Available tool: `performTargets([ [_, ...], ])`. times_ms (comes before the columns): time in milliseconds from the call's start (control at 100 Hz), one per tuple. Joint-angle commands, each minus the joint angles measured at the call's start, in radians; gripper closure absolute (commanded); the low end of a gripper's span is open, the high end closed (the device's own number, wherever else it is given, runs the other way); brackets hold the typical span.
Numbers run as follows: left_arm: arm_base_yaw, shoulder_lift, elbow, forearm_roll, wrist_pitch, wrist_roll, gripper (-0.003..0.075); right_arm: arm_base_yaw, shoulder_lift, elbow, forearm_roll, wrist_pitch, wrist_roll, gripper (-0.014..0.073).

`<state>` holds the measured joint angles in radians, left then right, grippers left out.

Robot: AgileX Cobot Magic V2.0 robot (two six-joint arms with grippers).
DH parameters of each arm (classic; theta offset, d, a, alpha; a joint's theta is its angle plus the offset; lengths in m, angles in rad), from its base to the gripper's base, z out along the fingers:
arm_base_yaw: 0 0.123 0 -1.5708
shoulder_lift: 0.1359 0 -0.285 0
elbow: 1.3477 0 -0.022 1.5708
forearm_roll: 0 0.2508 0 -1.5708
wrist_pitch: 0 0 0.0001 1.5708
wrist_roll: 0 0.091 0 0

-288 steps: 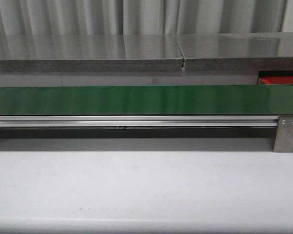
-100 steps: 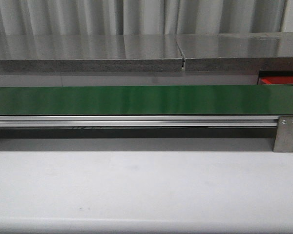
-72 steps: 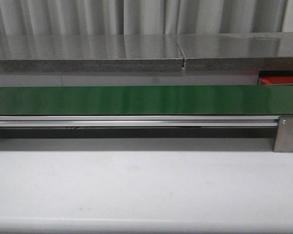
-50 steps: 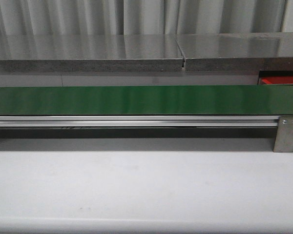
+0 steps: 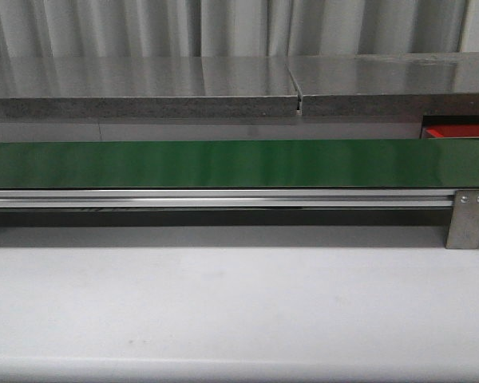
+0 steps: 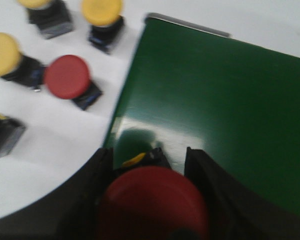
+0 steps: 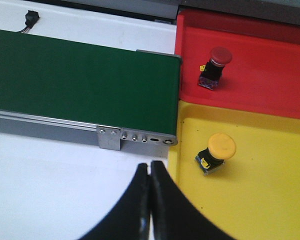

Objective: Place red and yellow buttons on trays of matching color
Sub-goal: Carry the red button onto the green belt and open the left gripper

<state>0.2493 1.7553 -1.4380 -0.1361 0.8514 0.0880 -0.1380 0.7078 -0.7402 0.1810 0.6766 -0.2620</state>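
In the left wrist view my left gripper is shut on a red button, held over the near end of the green belt. Loose buttons lie on the white table beside it: a red one and yellow ones. My right gripper is shut on nothing, above the white table by the belt's other end. Beyond it a red tray holds a red button, and a yellow tray holds a yellow button. Neither gripper shows in the front view.
The front view shows the long green belt on its aluminium rail, a metal bracket at its right end, and a sliver of the red tray behind. A grey shelf runs along the back.
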Motion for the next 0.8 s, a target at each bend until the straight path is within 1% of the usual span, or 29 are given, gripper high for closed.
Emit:
performTargets([
  [0,-0.058,-0.017,-0.031,0.006,-0.044,0.005,0.0604,0.001,-0.004,-0.025,0.007,-0.068,-0.011,0.0712],
  [140,-0.098,0.038,-0.047,0.023,-0.047,0.005,0.0604,0.001,-0.004,-0.025,0.007,-0.068,-0.011,0.0712],
  [390,-0.099,0.096,-0.089,0.023,-0.047,0.005,0.0602,0.001,-0.004,-0.025,0.007,-0.068,-0.011,0.0712],
  [470,-0.099,0.098,-0.099,0.023,-0.035,0.005,0.058,0.001,-0.004,-0.025,0.007,-0.068,-0.011,0.0712],
  [520,-0.099,0.098,-0.099,0.023,-0.03,0.005,0.0541,0.001,-0.004,-0.025,0.007,-0.068,-0.011,0.0712],
  [570,-0.099,0.098,-0.099,0.023,-0.026,0.005,0.0481,0.001,-0.004,-0.025,0.007,-0.068,-0.011,0.0712],
  [690,-0.099,0.098,-0.099,0.023,-0.02,0.005,0.0267,0.001,-0.004,-0.025,0.007,-0.068,-0.011,0.0712],
  [740,-0.099,0.098,-0.099,0.023,-0.018,0.005,0.0202,0.001,-0.004,-0.025,0.007,-0.068,-0.011,0.0712],
  [790,-0.099,0.098,-0.099,0.023,-0.014,0.005,0.0161,0.001,-0.004,-0.025,0.007,-0.068,-0.011,0.0712],
])
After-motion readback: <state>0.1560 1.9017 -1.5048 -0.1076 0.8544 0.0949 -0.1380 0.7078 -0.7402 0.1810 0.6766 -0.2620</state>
